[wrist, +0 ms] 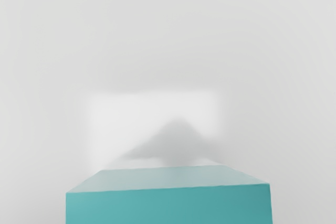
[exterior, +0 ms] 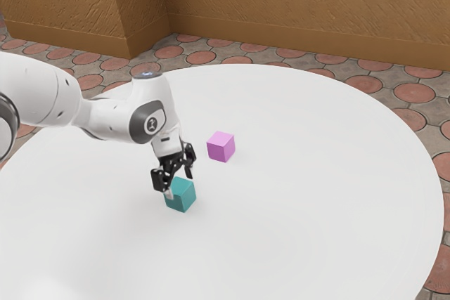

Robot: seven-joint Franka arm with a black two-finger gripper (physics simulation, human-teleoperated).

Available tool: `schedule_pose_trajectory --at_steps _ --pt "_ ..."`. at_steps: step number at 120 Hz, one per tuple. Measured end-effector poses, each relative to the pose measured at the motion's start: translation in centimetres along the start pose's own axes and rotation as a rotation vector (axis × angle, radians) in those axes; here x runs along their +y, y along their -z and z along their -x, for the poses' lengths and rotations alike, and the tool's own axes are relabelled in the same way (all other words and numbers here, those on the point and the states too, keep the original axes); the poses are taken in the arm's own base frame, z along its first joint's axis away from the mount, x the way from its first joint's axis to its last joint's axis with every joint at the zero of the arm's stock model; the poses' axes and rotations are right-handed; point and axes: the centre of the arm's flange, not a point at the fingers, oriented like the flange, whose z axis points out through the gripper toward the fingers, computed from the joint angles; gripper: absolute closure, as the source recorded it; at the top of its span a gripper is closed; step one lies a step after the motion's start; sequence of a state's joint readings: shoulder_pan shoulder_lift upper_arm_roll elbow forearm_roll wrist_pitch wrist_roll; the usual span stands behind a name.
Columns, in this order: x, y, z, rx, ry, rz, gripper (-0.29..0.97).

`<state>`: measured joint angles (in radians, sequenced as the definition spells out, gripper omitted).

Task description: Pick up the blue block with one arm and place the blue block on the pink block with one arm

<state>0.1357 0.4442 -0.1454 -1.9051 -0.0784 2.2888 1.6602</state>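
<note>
My gripper (exterior: 174, 180) hangs with its fingers spread, gripping nothing, just over the teal block (exterior: 181, 198). That block sits flat on the white table (exterior: 316, 209), a little short of its middle toward the near edge. The pink block (exterior: 221, 147) stands near it but apart, closer to the table's middle.

Both blocks sit on the surface (exterior: 316, 194), around its middle. The near block (exterior: 181, 195) is toward the exterior view's left. The far block (exterior: 221, 146) sits apart from it, further back and to the exterior view's right. The jaws hang just over the near block's far-left top edge.
</note>
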Motion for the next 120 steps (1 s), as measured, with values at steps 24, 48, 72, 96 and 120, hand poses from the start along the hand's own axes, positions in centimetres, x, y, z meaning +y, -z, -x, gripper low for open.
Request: schedule_pose_trajectory --at_steps 24,48,72,96,120 --pt "0.2 -1.7 0.7 0.023 0.002 0.033 0.00" --pt "0.4 -3.0 0.9 0.027 -0.013 0.056 0.02" --pt "0.2 -2.0 2.5 0.013 -0.006 0.037 0.35" --pt "0.4 7.7 1.3 -0.015 -0.036 -0.094 0.34" --pt "-6.4 13.3 1.6 -0.008 -0.068 -0.179 0.30"
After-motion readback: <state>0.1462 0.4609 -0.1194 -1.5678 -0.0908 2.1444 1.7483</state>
